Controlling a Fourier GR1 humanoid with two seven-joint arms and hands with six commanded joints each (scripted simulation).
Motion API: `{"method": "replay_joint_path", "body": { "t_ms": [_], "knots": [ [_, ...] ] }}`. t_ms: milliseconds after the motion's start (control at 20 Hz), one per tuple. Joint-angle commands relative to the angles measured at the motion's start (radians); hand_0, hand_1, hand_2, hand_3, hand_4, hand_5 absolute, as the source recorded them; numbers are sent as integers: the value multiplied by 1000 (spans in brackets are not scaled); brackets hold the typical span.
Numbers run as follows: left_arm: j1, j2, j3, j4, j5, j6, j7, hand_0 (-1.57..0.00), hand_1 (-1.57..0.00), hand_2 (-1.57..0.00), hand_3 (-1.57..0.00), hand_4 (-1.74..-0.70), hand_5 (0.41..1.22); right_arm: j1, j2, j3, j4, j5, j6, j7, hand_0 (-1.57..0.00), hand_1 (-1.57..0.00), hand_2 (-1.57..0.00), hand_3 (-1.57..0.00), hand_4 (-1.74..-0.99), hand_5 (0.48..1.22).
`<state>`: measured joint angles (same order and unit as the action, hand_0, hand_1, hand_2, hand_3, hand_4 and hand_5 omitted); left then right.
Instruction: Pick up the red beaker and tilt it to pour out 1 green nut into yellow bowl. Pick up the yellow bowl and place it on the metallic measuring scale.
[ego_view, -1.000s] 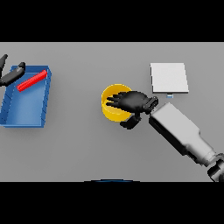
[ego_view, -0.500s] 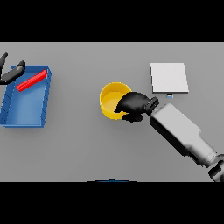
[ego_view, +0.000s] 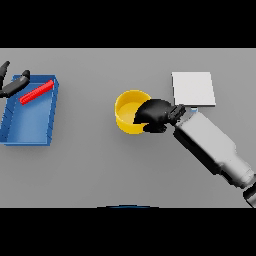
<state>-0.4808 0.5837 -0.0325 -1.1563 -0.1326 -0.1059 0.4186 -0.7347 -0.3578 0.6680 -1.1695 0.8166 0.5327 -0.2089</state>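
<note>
A: What is changed against the earlier frames?

B: The yellow bowl (ego_view: 131, 112) is seen shifted a little toward the metallic measuring scale (ego_view: 193, 89), and the right hand (ego_view: 156, 114), laid over the bowl's top before, is now found at its right rim with the fingers curled round the wall. The bowl's inside is more exposed than it was.

A: Which step is judged to be in hand?

B: The second one: the bowl is gripped and appears to be starting toward the scale. Whether it is already lifted off the bench (ego_view: 100, 170) cannot be told. No green nut can be made out inside it.

A: What is called for next?

B: A lift is needed, then a carry up and to the right, and the bowl has to be set down flat within the plate's edges. A one-sided rim grip is likely to let the bowl tip, so a level hold would be wanted.

A: How are the things made?

B: The bowl is round, smooth, matte yellow, with a low wall. The scale is a flat, pale, square plate. Farther left, a blue tray (ego_view: 27, 125) with raised walls is seen, and the red beaker (ego_view: 36, 92) is lying in it on its side, a slim red cylinder. The left hand (ego_view: 14, 85) is shown at the tray's upper left corner, fingers loosely spread, nothing held.
</note>
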Motion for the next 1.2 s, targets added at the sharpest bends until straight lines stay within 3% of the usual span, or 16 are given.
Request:
{"method": "replay_joint_path", "body": {
  "t_ms": [0,300,500,650,750,1150],
  "knots": [
    [3,6,3,-9,5,-4,-5,1,1,1,1,-774,706,-7,-6,-9,-12,-6,14,18,-1540,-1538,-1447,-1165,-1730,1214],
    [1,2,14,-8,26,-13,-5,1,1,1,1,-788,702,21,-91,-58,-150,-25,73,93,-1563,-1562,-1447,-1199,-1738,1219],
    [-6,6,19,-3,35,-22,-11,1,1,1,1,-800,704,52,-138,-91,-207,-39,75,101,-1520,-1567,-1520,-1179,-1740,1219],
    [3,-4,26,-16,49,-16,8,1,1,1,1,-820,717,17,-162,-127,-170,-30,43,126,-1545,-1569,-1487,-1183,-1740,1220],
    [11,-2,26,-34,49,-11,20,1,1,1,1,-831,728,1,-184,-155,-126,-36,4,92,-1554,-1570,-1517,-1166,-1741,1220],
    [23,1,25,-95,64,-10,93,1,1,1,1,-852,760,-52,-218,-214,95,-12,-133,71,-1568,-1571,-1553,-1154,-1741,1221]
  ]
}}
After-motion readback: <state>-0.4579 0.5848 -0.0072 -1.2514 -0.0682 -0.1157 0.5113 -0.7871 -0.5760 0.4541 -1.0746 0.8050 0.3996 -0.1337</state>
